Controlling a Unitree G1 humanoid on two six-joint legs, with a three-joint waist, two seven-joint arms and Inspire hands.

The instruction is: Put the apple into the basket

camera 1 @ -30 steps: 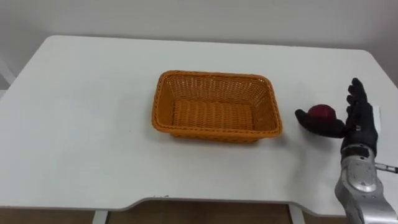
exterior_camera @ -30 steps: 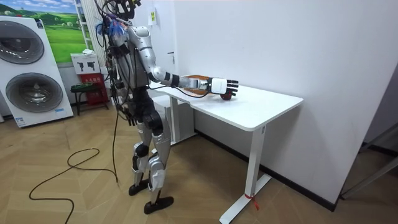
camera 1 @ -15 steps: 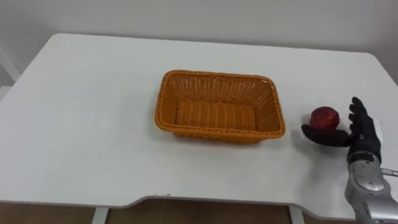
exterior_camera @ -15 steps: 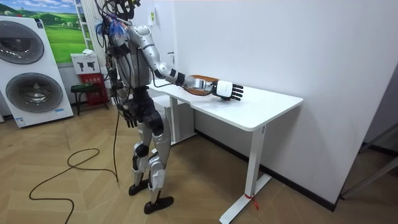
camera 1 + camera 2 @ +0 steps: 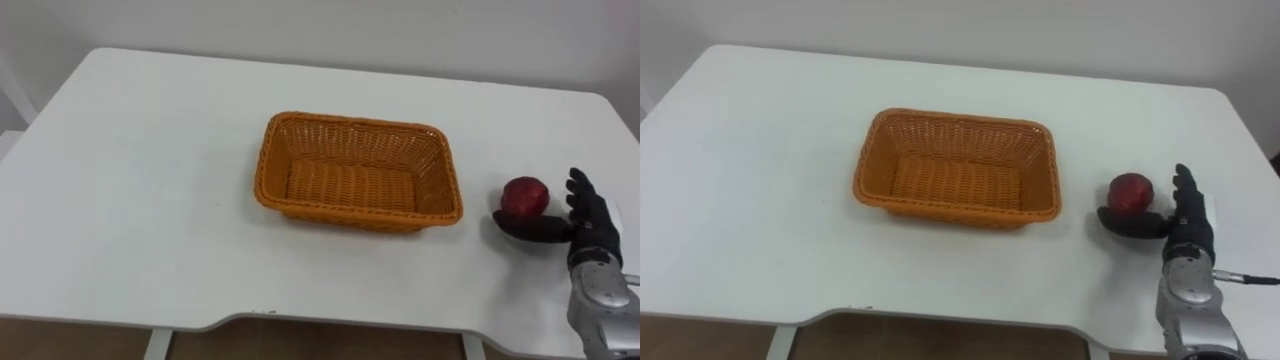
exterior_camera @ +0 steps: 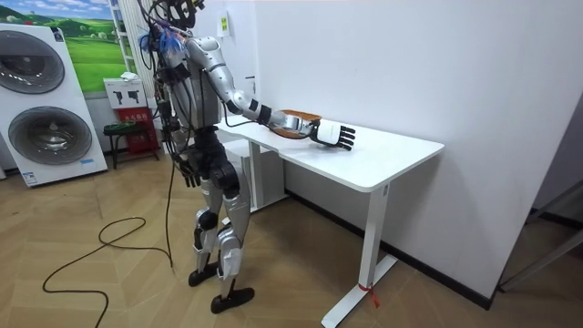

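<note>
Your right robot hand (image 5: 588,216) hangs low over the right end of the white bench (image 5: 130,180), fingers straight and thumb spread, clasping nothing. The red apple (image 5: 524,195) sits on the bench just beside the thumb, right of the orange wicker basket (image 5: 358,125).
</note>
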